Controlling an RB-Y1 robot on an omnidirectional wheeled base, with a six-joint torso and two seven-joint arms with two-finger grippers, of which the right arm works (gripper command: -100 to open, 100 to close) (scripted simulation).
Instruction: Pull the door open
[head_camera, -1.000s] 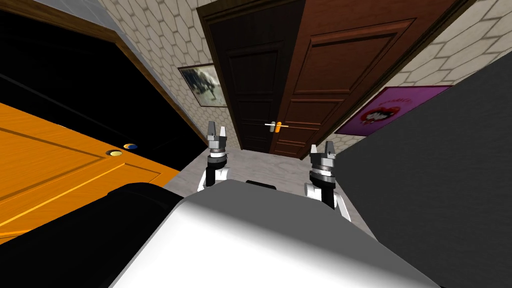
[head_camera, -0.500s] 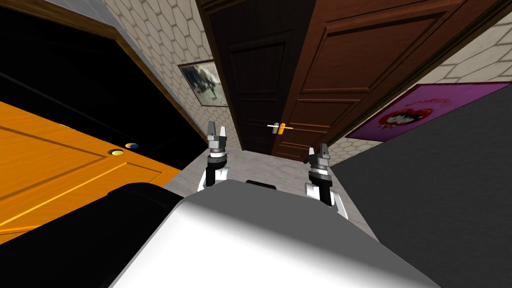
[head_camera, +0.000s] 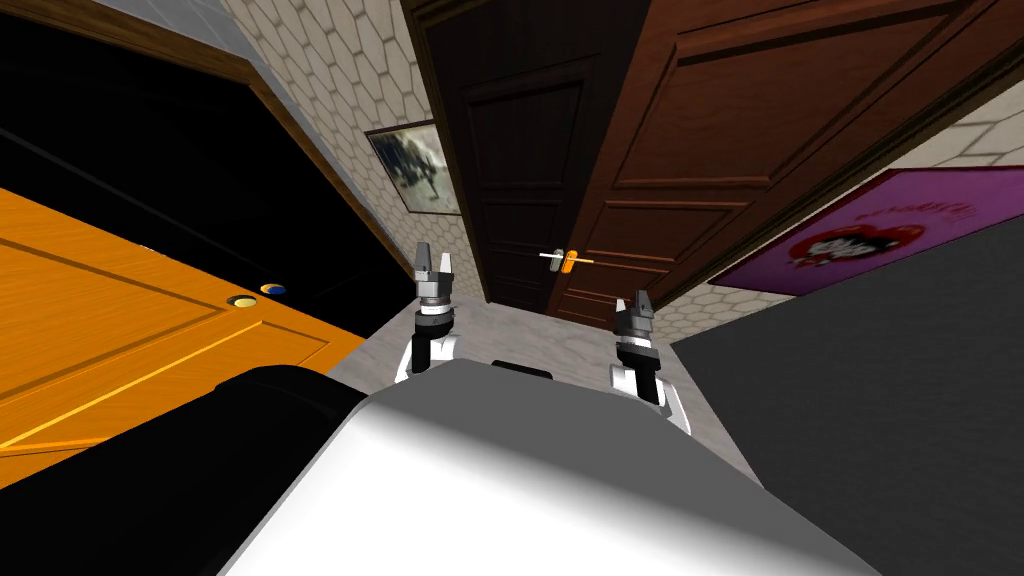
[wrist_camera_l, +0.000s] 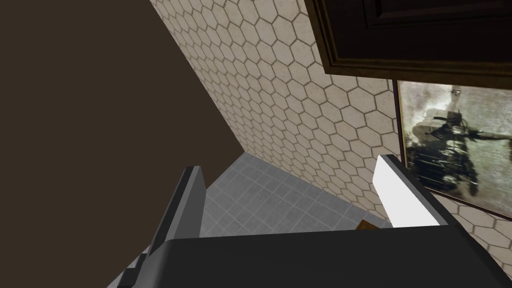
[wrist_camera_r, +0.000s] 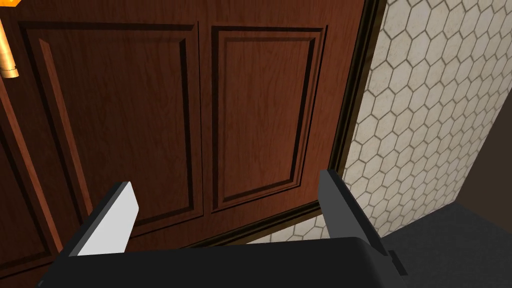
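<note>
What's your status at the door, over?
Left hand open, right hand open, both empty. Brown door ahead, handle not yet held. Grey wall close on right.

Smooth, matt wood grain on the door (wrist_camera_r: 125, 100). Brassy sheen on its handle (wrist_camera_r: 7, 55). Matt hexagon tiles on the wall (wrist_camera_r: 430, 100).

In my right wrist view the brown door (wrist_camera_r: 200, 110) runs past the left and top edges, and its handle (wrist_camera_r: 7, 52) shows only as a gold bar end at the corner. From the head camera its shape is small but plainly a lever. A dark grey wall (head_camera: 880, 400) hides the purple poster (head_camera: 880, 235) along its lower edge.
</note>
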